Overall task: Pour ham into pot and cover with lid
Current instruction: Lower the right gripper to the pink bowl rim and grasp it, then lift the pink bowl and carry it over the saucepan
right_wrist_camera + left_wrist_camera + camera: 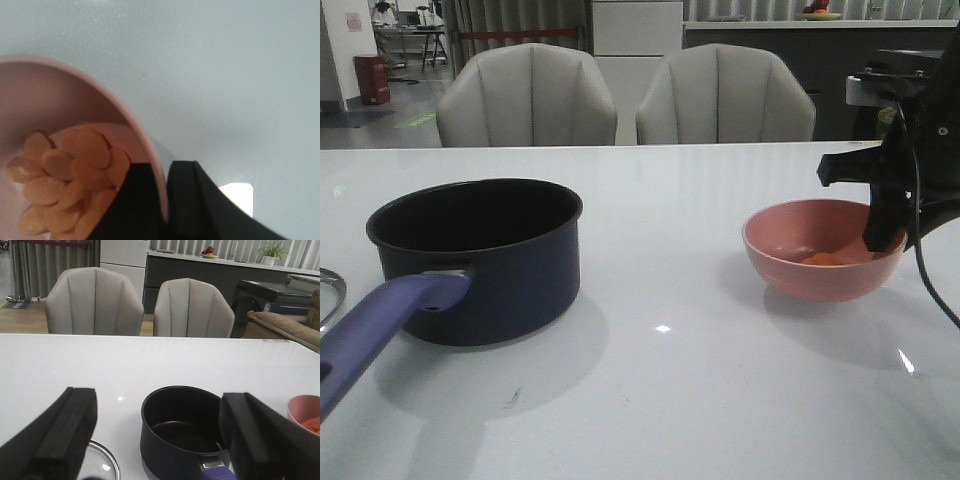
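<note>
The dark navy pot (480, 255) stands at the left of the table, its purple-blue handle (380, 325) pointing toward the front; it also shows in the left wrist view (182, 432). The glass lid (328, 295) lies at the far left edge, and its rim shows in the left wrist view (107, 460). The pink bowl (820, 250) at the right holds orange ham slices (65, 180). My right gripper (162, 195) is shut on the bowl's rim (145, 145), one finger inside and one outside. My left gripper (160, 440) is open and empty, in front of the pot and lid.
Two grey chairs (620, 95) stand behind the white table's far edge (620, 146). Bare tabletop lies between the pot and the bowl.
</note>
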